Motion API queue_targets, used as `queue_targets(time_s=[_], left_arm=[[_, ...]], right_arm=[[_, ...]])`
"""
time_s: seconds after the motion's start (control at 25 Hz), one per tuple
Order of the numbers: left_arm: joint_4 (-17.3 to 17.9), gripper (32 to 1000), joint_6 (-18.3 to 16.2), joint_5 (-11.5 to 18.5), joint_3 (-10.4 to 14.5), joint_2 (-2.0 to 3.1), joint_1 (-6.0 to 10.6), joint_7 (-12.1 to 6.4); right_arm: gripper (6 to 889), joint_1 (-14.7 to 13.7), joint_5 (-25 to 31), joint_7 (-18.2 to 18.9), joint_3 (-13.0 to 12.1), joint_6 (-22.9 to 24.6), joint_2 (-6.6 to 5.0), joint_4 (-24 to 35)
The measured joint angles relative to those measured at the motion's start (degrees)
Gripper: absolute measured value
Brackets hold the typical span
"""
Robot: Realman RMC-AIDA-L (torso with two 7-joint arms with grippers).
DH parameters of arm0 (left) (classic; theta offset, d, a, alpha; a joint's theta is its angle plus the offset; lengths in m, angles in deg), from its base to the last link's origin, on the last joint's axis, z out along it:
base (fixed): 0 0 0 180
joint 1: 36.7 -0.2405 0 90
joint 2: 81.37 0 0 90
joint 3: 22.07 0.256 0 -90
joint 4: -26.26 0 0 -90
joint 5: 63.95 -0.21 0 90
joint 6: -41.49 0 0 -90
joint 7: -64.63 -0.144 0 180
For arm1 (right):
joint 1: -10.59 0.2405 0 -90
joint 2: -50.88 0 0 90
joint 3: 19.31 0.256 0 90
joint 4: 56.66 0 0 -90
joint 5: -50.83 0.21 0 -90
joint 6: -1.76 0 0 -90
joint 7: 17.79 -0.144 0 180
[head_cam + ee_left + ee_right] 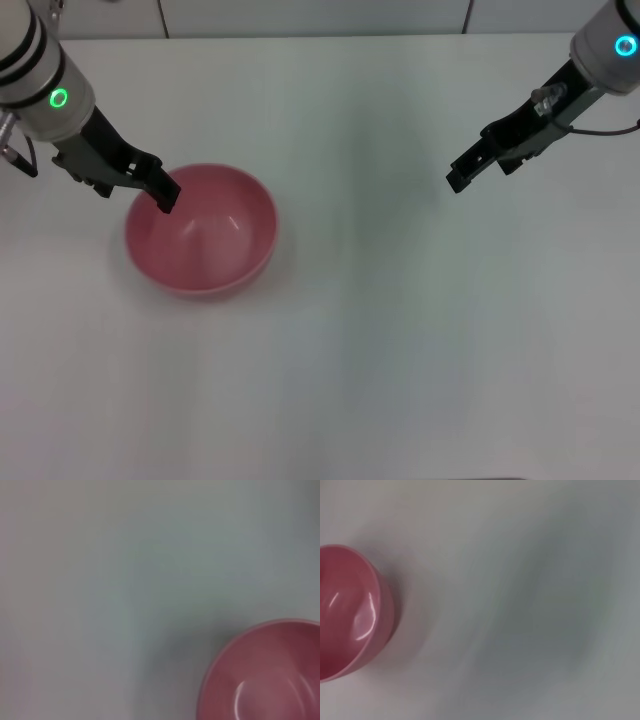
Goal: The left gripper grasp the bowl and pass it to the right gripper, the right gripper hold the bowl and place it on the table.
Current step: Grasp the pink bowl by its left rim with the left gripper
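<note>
The near part of the large plain white matte tabletop (400, 380) lies bare across the lower half of the head view. Above it, left of centre, the round, deep, glossy pink-red bowl (200, 231) stands upright on the table, mouth facing up; being round, it has no long axis. Its inside is smooth and plain, with small pale highlights on the wall, and its rim looks even all round. In the left wrist view the bowl (270, 675) fills the lower right corner; in the right wrist view it (347, 612) sits at the left edge, mouth up.

The black two-finger left gripper (164, 193), on the thick white arm with the green ring, reaches in from the upper left, its tip at the bowl's upper left rim; its fingers are spread.

Open table runs from the bowl's right side to the slim black right gripper (459, 178), well apart at the upper right, hanging above the surface, fingers likewise spread. The table's far edge crosses the top of the frame.
</note>
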Motion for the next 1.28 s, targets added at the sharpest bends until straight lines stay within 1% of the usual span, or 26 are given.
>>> queue_targets(time_s=[0.12, 0.28, 0.32, 0.36, 0.44, 0.56, 0.68, 0.84, 1.16, 1.28], left_arm=[[-1.77, 814, 0.8, -0.61, -0.02, 0.05, 0.45, -0.01], [-3.85, 814, 2.21, -0.63, -0.05, 0.18, 0.85, -0.28], [-4.64, 814, 2.93, -0.64, -0.42, 0.27, 0.91, -0.74], [-4.64, 813, 2.93, -0.64, -0.42, 0.27, 0.91, -0.74], [-5.72, 813, 3.74, -0.66, -1.37, 0.27, 1.03, -1.49], [-8.8, 812, 5.24, -0.67, -3.34, 0.23, 1.87, -2.83], [-11.5, 812, 6.57, -0.67, -3.91, 0.31, 2.57, -3.82], [-12.96, 811, 7.71, -0.67, -3.93, 0.3, 2.65, -4.3], [-17.46, 810, 10.68, -0.67, -3.93, 0.2, 3.89, -5.0], [-18.44, 809, 11.4, -0.67, -3.93, 0.16, 4.08, -5.14]], right_arm=[[851, -0.07, 0.0, 0.07, 0.0, 0.0, 0.0, 0.0], [851, -0.13, 0.0, 0.09, 0.0, 0.0, 0.0, 0.01], [851, -0.17, 0.0, 0.09, 0.0, 0.0, 0.0, 0.01], [851, -0.21, 0.0, 0.09, 0.0, 0.0, 0.0, 0.0], [851, -0.25, -0.01, 0.09, 0.0, 0.0, 0.0, 0.0], [851, -0.27, 0.0, 0.09, 0.0, 0.0, 0.0, 0.01], [851, -0.27, 0.0, 0.1, 0.0, 0.0, 0.0, 0.0], [851, -0.22, -0.01, 0.16, 0.0, 0.0, 0.0, 0.0], [850, -0.02, 0.0, 0.5, 0.0, 0.0, 0.0, 0.0], [850, -0.01, -0.01, 0.56, 0.0, 0.0, 0.0, 0.0]])
